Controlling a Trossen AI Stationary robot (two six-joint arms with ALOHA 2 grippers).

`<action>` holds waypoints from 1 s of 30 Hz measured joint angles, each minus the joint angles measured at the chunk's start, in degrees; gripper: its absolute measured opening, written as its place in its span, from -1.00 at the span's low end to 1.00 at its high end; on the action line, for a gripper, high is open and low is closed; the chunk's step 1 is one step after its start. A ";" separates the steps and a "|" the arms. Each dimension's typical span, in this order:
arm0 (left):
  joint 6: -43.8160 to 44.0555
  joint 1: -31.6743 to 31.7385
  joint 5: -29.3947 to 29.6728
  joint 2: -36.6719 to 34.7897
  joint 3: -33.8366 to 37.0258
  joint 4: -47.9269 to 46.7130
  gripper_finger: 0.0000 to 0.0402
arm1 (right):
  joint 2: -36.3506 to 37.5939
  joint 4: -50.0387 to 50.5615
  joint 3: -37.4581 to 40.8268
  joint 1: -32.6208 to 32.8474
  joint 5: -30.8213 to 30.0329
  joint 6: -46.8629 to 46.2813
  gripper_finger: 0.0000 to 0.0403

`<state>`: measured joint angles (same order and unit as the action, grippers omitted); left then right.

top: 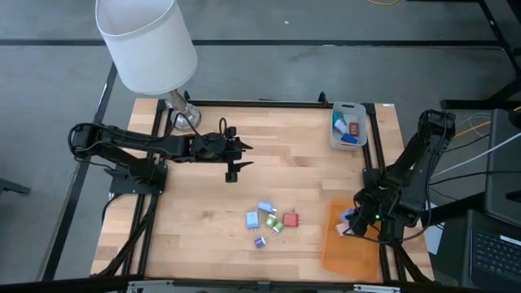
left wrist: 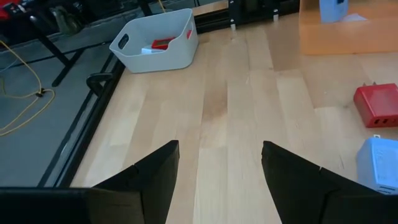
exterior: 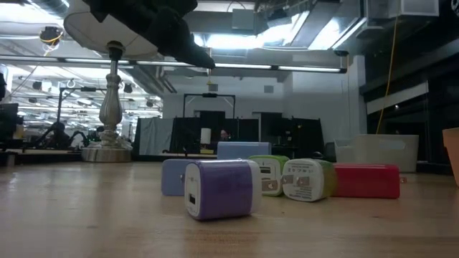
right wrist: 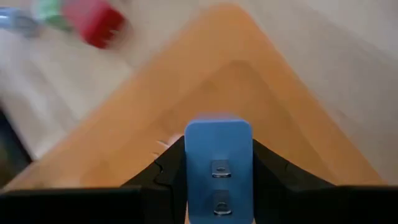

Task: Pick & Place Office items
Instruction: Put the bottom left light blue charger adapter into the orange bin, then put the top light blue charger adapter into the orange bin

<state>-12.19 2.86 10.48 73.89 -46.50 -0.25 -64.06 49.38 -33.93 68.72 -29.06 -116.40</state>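
Several small blocky office items lie in a cluster on the wooden table: a red one (top: 291,220), green ones (top: 277,225), light blue ones (top: 253,219) and a purple one (top: 260,242). In the low view the purple one (exterior: 219,188) is nearest. My right gripper (top: 352,222) is over the orange tray (top: 352,244) at the near right, shut on a blue block (right wrist: 219,165). My left gripper (top: 236,156) hangs open above the table's middle, far side of the cluster, with nothing between its fingers (left wrist: 155,180). My right gripper pinches the blue block by two opposite sides (right wrist: 191,163) between its two fingers (right wrist: 165,171). The face with two metal prongs (right wrist: 219,186) is turned toward the wrist. The fingers slant down from above over the orange tray. Whether the block's far end touches the tray, I cannot tell.
A grey tray (top: 348,138) at the far right corner holds a few pieces, red and blue among them. A lamp with a white shade (top: 146,41) stands at the far left, its base (exterior: 107,147) on the table. Bare wood lies between the cluster and the left edge.
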 joint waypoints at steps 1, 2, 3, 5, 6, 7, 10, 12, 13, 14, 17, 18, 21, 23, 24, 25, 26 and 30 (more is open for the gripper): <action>0.00 0.02 0.00 0.02 0.00 0.00 0.11 | -0.63 0.18 0.00 0.08 0.79 -1.45 -0.34; 0.00 0.02 0.00 0.02 0.00 0.00 0.11 | -1.28 0.12 0.00 0.13 1.33 -2.48 -0.26; 0.00 0.02 0.00 0.02 0.00 0.00 0.11 | -1.85 0.13 0.00 0.13 1.47 -3.25 -0.16; 0.04 0.02 -0.04 0.02 0.00 0.00 0.11 | -2.91 0.14 0.00 0.12 1.15 -4.29 0.04; 0.31 0.02 -0.04 0.02 0.00 0.00 0.11 | -3.32 0.15 0.00 0.12 0.63 -4.55 0.12; 0.37 0.02 -0.04 0.02 0.00 0.00 0.11 | -3.65 0.14 0.00 0.12 -0.04 -4.64 0.19; 0.44 0.02 -0.04 0.02 0.00 0.00 0.11 | -4.04 0.24 0.00 0.12 -2.51 -4.61 0.30; 0.46 0.02 -0.07 0.02 0.00 0.00 0.11 | -4.00 0.56 -0.02 0.12 -6.41 -4.30 0.31; 0.57 0.02 -0.07 0.02 0.00 0.00 0.11 | -3.89 0.54 -0.02 0.12 -9.47 -3.57 0.30; 0.70 0.02 -0.07 0.02 0.00 0.00 0.11 | -3.74 0.44 -0.02 0.12 -13.06 -2.81 0.28; 2.04 0.03 -3.02 0.02 0.00 -0.01 0.11 | -3.64 0.24 -0.19 0.12 -27.28 0.40 0.21; 2.55 0.15 -5.78 0.03 0.01 -0.02 0.11 | -3.64 0.11 -0.22 0.12 -32.56 1.94 0.19; 4.07 0.30 -12.65 1.19 0.00 -0.13 0.11 | -3.64 -0.52 -0.22 -0.60 -45.24 6.90 0.11; 4.78 -0.37 -12.92 2.98 0.00 -1.26 0.11 | -3.64 -1.01 -0.22 -1.61 -50.45 10.00 0.06; 4.91 -0.71 -12.32 4.31 0.00 -1.67 0.11 | -3.64 -1.26 -0.22 -2.25 -52.40 11.35 0.04; 5.25 -1.00 -11.68 5.82 0.00 -1.71 0.11 | -3.64 -1.65 -0.24 -3.01 -53.96 12.66 0.02; 5.52 -1.29 -11.64 7.34 0.02 -1.82 0.11 | -3.64 -2.31 -0.22 -3.81 -55.38 14.20 0.00; 5.41 -2.99 -13.10 13.50 -0.24 -0.35 0.11 | -3.64 -5.58 -0.22 -6.78 -58.72 21.04 -0.05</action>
<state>-6.77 -0.13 -2.62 87.38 -46.74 -0.61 -67.70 43.80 -34.15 61.93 -87.78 -95.36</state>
